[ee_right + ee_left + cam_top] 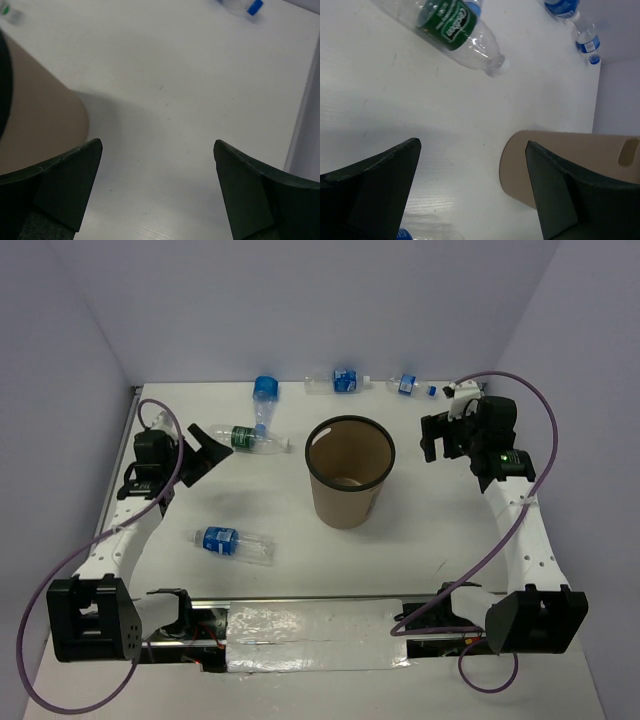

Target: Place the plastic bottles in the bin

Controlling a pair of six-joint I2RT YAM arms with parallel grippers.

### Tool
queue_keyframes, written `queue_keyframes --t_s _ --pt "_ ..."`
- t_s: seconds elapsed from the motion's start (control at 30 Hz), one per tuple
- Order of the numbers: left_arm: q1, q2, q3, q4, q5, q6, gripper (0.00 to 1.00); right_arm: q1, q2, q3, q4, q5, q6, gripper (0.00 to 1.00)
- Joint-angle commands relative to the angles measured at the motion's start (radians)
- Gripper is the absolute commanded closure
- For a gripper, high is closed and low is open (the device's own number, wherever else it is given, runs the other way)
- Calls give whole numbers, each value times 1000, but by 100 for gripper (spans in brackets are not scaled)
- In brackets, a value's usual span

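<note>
Top external view, read left to right.

- Left gripper [207, 448]: over the left part of the white table [330, 565], jaws spread wide, holding nothing. It points toward the green-label bottle.
- Green-label bottle [247, 438]: lying on its side just beside the left fingertips, cap toward the bin.
- Near blue-label bottle [232, 543]: lying flat, closer to the arm bases, well apart from the bin.
- Back-left blue-label bottle [264, 398]: just behind the green one, toward the back wall. Cannot tell whether the two touch.
- Bin [350, 472]: upright at mid-table, black rim up, mouth open.
- Back-middle blue-label bottle [340, 382]: lying flat behind the bin, along the back wall.
- Back-right blue-label bottle [410, 386]: lying flat farther right, near the right gripper.
- Right gripper [437, 438]: to the right of the bin and apart from it, jaws spread wide, holding nothing.

Left wrist view: both fingers stand far apart. The green-label bottle lies beyond them, and the bin's brown wall is by the right-hand finger.

Right wrist view: fingers far apart over white tabletop, with the bin wall at the left edge.

All five bottles lie on the table, outside the bin.
</note>
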Motion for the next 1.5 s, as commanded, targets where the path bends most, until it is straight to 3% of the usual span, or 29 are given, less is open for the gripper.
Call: queue_keyframes --t_s 0.0,0.13,0.47,0.7,0.9,1.03,1.27,1.33,1.37,1.43,1.47 --pt "20 53 37 -36 -93 -195 1 1 18 67 -90 -191 -116 0" --pt "27 145 56 4 -107 -321 1 -1 -6 59 -53 -353 -97 0" --pt "7 520 310 30 -156 -542 1 -8 1 39 7 -471 -114 0" --pt "-43 745 546 -122 -248 -591 1 -38 -11 16 50 -493 -97 0" --pt "-98 935 842 -411 -378 -588 0 -97 3 28 60 -528 -71 0" --pt "-102 1041 924 -533 -407 -583 4 -122 15 38 63 -545 -62 0" --pt "-100 1062 878 -487 -381 -536 28 -124 27 50 64 -562 -51 0" --pt "-95 1036 863 -469 -364 -508 52 -124 30 54 61 -563 -49 0" --pt "-95 1024 849 -453 -363 -495 68 -127 29 59 58 -565 -49 0" --pt "-95 972 844 -445 -367 -441 82 -128 27 62 55 -569 -48 0" --pt "-95 952 840 -444 -367 -418 93 -128 24 67 52 -569 -48 0"
